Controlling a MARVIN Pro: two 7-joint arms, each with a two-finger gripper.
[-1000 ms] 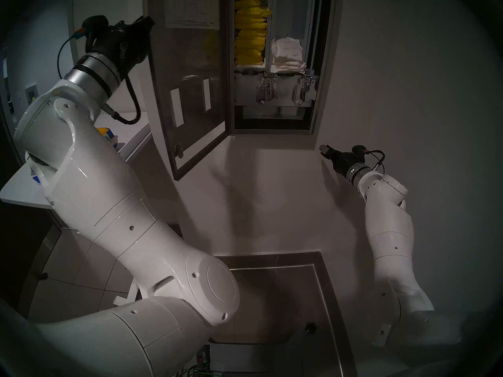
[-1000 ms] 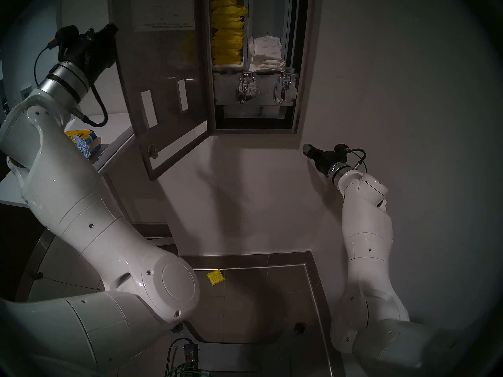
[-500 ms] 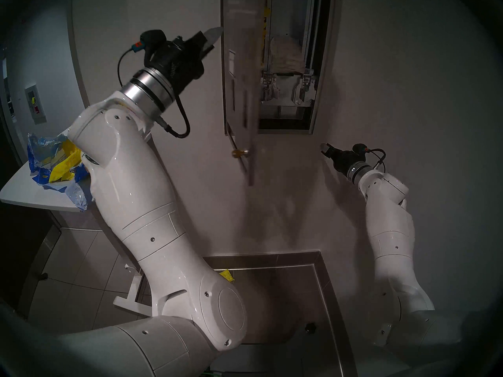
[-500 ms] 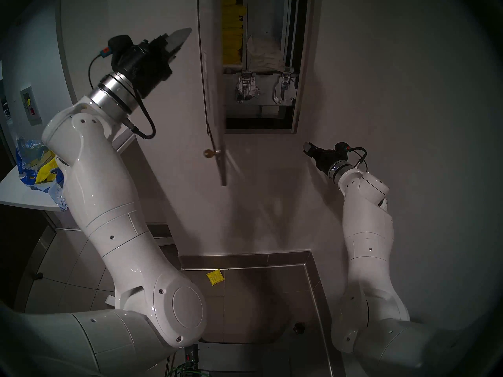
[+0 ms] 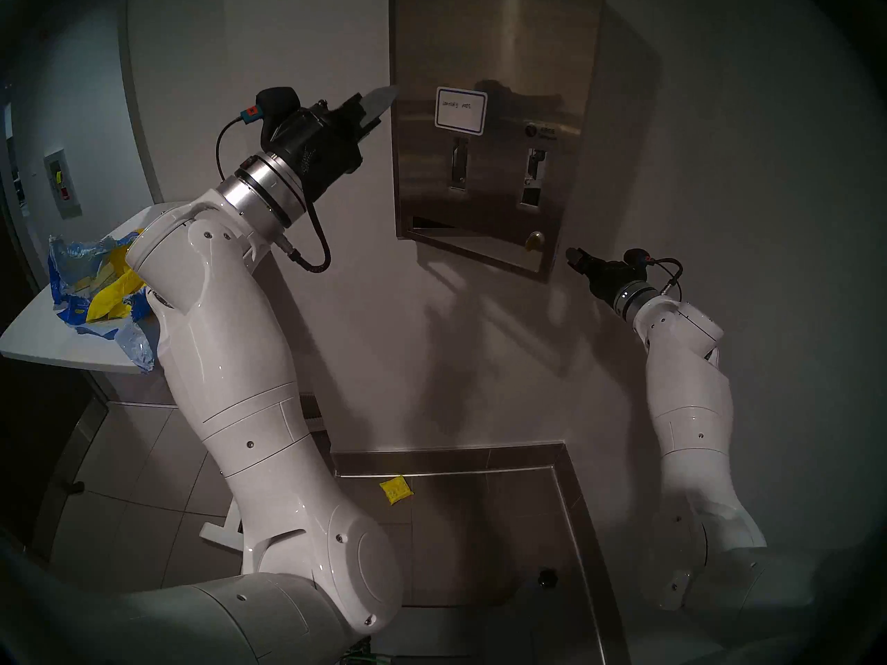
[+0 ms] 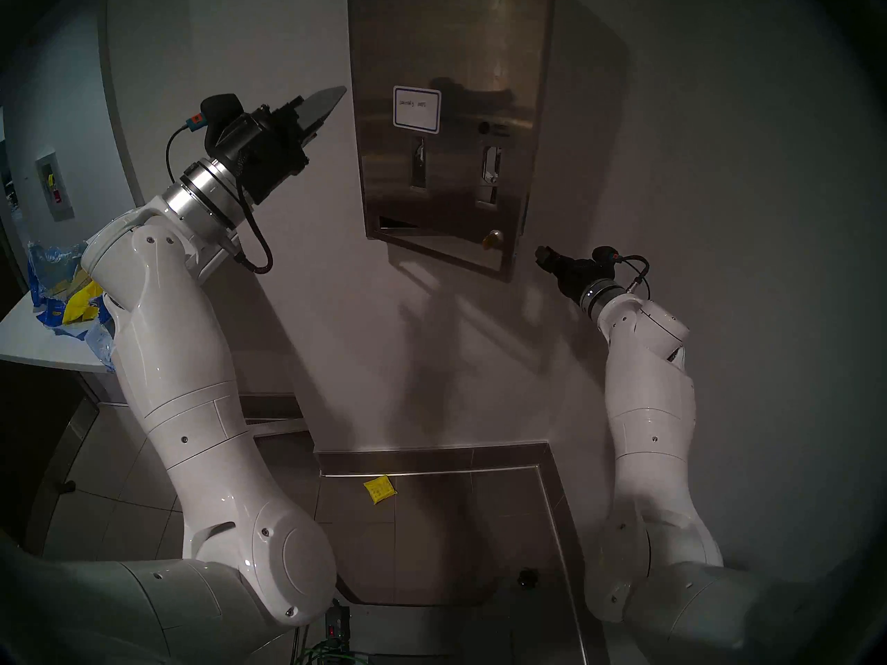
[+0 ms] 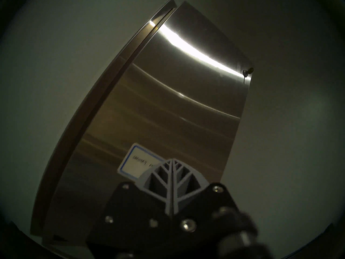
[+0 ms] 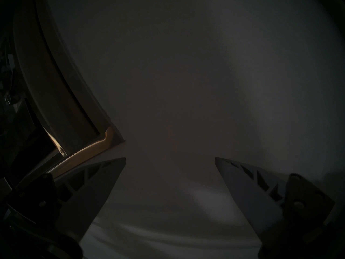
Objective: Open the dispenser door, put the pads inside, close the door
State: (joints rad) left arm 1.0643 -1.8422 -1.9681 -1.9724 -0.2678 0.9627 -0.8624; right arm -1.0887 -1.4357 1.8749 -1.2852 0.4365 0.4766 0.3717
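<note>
The brushed-steel dispenser door (image 5: 499, 50) hangs nearly shut on the wall, its lower right corner still standing out a little. It carries a blue-bordered label (image 5: 461, 110), two upright slots and a lock with a key (image 5: 533, 240). My left gripper (image 5: 391, 93) is shut and empty, its tip at the door's left edge at label height; the left wrist view (image 7: 172, 160) shows it over the label (image 7: 138, 161). My right gripper (image 5: 571, 256) is open and empty, just below and right of the door's lower right corner. One yellow pad (image 5: 396, 490) lies on the floor.
A torn blue-and-yellow bag (image 5: 96, 285) lies on a white shelf (image 5: 43, 347) at the left, beside my left arm. A steel baseboard (image 5: 456, 457) runs along the wall's foot. The right wrist view shows the dispenser frame's corner (image 8: 104, 140) and bare wall.
The door has swung from wide open at the left to nearly shut, hiding the stacked pads inside. My left arm followed it rightward. My right gripper barely moved.
</note>
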